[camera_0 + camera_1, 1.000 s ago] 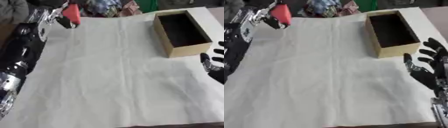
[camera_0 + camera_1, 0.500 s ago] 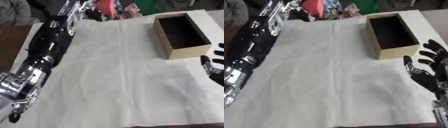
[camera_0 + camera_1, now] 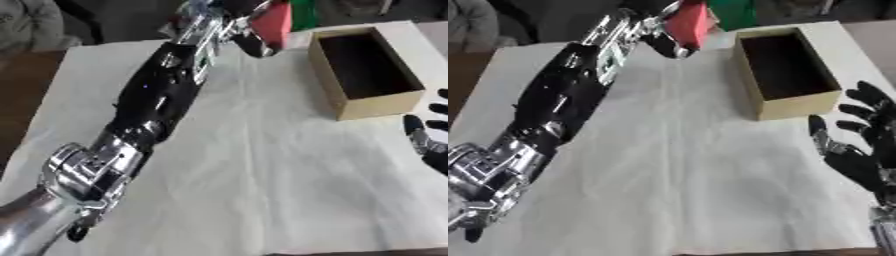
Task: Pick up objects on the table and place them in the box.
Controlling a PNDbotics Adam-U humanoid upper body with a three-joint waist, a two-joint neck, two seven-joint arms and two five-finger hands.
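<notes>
A pale cloth (image 3: 675, 165), creased down its middle, covers most of the surface, with a dark floor and blurred clutter showing beyond the far edge. At the far end, just right of centre, the left hand (image 3: 662, 37) has its fingers (image 3: 254, 46) curled around a red block (image 3: 689, 21), a flat-sided piece with a plain, bright red face and no markings that can be made out; it is held above the cloth, off the surface, just left of the box's far left corner. A green object (image 3: 732, 12) sits right behind it at the far edge, its shape unclear. The left arm (image 3: 162, 95) stretches from the near left corner diagonally to the far centre, black along the forearm with silver joints near the camera. The box (image 3: 785, 72) is an open cardboard carton with tan walls and a dark inside, lying lengthwise on the right far part of the surface; nothing can be seen inside it. The right hand (image 3: 859, 150) hovers at the right edge, near the box's near end, with its black fingers spread and pointing up, holding nothing.
</notes>
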